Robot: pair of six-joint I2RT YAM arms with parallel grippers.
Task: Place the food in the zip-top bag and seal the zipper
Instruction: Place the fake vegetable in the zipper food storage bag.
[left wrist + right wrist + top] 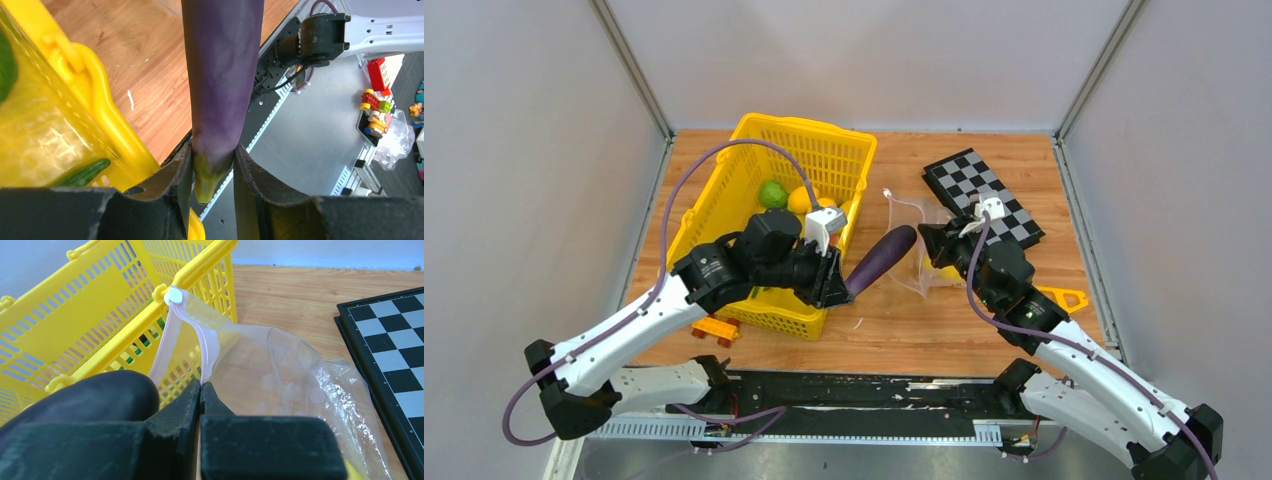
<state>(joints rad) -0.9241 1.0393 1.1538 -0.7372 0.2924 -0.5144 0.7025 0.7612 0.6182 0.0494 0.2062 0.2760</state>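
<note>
On the wooden table (1024, 170), beside the yellow basket (754, 190), the zip-top bag (906, 215) hangs limp and crinkly; judge that it will sag wherever you let go. The eggplant (882, 258), stiff, smooth and probably slippery, juts from your left gripper (212, 165), which is clamped on its narrow green stem end, tip aimed at the bag. Your right gripper (201, 392) is pinched tight on one lip of the zipper (209, 340), a sound hold for thin film.

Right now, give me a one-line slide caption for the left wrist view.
Left claw grips the purple eggplant by its green stem end, beside the yellow basket.
</note>
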